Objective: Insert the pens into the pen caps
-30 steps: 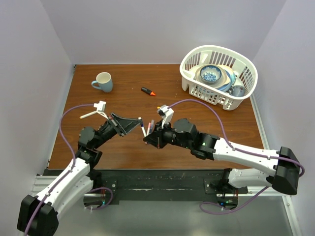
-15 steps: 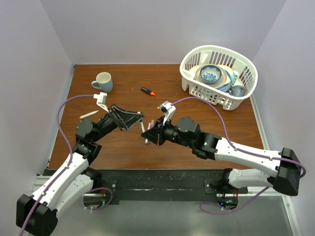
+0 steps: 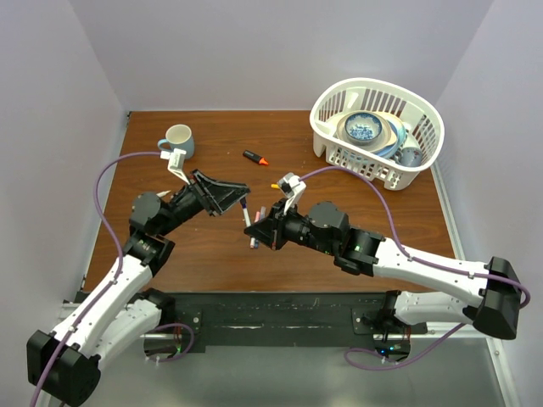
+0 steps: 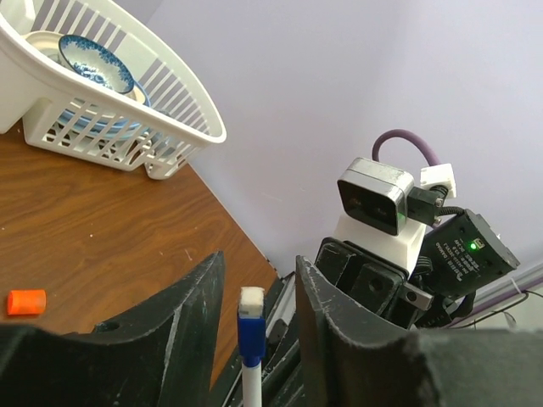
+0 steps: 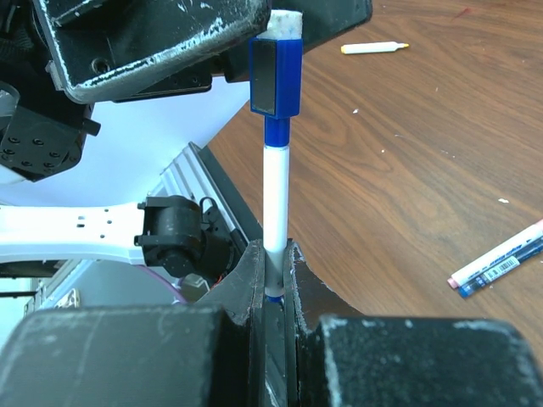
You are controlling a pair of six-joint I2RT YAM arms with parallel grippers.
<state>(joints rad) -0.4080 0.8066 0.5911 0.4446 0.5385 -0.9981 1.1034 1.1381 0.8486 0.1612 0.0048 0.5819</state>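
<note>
Pen wearing blue cap, pinched in right gripper; left gripper parted around the cap.
Right jaws closed tight on the lower white barrel, pen sticking straight out of them, in the air over the brown table, mid-workspace. Capped end points away from right gripper, white plug at its tip, standing between left fingers with a gap each side in left wrist view; contact at the tip unclear from right wrist view. On table: two pens side by side, one pink-ended, one blue; white pen farther off; loose orange cap; black marker with orange end. Mug back left, white basket of dishes back right.
</note>
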